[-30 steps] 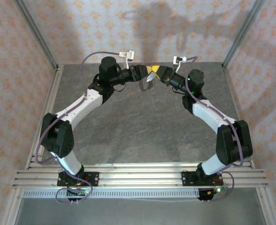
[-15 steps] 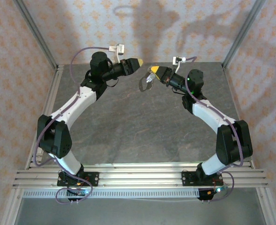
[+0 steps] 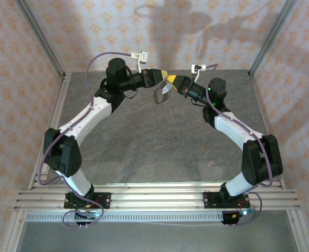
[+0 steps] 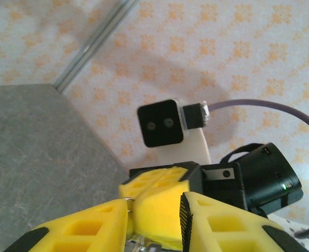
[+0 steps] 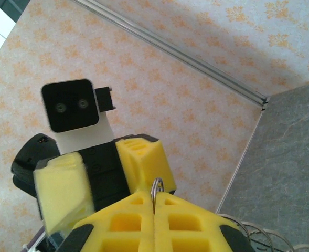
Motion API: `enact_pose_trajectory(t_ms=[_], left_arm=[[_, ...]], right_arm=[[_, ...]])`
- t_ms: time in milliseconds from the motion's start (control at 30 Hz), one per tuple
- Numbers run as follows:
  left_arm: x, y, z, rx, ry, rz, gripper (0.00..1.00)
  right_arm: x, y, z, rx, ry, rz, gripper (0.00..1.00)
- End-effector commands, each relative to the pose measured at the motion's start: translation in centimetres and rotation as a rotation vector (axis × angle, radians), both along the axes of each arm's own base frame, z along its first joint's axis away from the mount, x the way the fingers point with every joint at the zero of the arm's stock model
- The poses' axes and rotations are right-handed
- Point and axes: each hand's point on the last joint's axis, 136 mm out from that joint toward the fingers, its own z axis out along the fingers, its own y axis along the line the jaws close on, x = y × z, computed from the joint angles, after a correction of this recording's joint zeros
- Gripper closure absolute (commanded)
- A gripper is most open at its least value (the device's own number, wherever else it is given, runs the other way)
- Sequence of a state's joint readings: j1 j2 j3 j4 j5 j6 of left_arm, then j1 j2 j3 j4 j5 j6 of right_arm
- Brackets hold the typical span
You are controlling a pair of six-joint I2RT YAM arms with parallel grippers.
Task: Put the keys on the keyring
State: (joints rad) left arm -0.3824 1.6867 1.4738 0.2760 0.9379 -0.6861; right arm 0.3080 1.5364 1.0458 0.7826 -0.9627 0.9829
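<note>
The right gripper (image 3: 170, 80) is clamped on the thin keyring (image 5: 156, 187) above the table's (image 3: 159, 142) far side, the left gripper (image 3: 162, 74) has its jaws apart around that tip, and the key seems not yet threaded, though I cannot tell surely.

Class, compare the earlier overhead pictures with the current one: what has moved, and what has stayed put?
The left gripper drew away to the left, then returned to meet the right gripper. The right gripper stayed in place, shut on the keyring.

The top camera looks down from behind. The left wrist closely faces the right gripper (image 4: 154, 205); the right wrist, the left gripper (image 5: 104, 181).
</note>
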Motion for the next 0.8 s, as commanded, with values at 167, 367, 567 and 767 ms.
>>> enact_pose_trajectory(t_ms=[167, 367, 567, 767], left_arm=[[-0.2, -0.4, 0.2, 0.007, -0.032, -0.016, 0.67], [0.6, 1.1, 1.0, -0.014, -0.051, 0.049, 0.57], [1.0, 1.8, 1.0, 0.001, -0.052, 0.064, 0.54], [1.0, 1.4, 0.2, 0.030, -0.040, 0.036, 0.54]], right_arm=[[-1.4, 0.0, 2.2, -0.001, -0.099, 0.014, 1.00], [-1.6, -0.1, 1.9, -0.013, -0.098, 0.008, 1.00], [-1.7, -0.1, 2.0, -0.013, -0.101, 0.011, 1.00], [-1.8, -0.1, 2.4, -0.010, -0.108, 0.011, 1.00]])
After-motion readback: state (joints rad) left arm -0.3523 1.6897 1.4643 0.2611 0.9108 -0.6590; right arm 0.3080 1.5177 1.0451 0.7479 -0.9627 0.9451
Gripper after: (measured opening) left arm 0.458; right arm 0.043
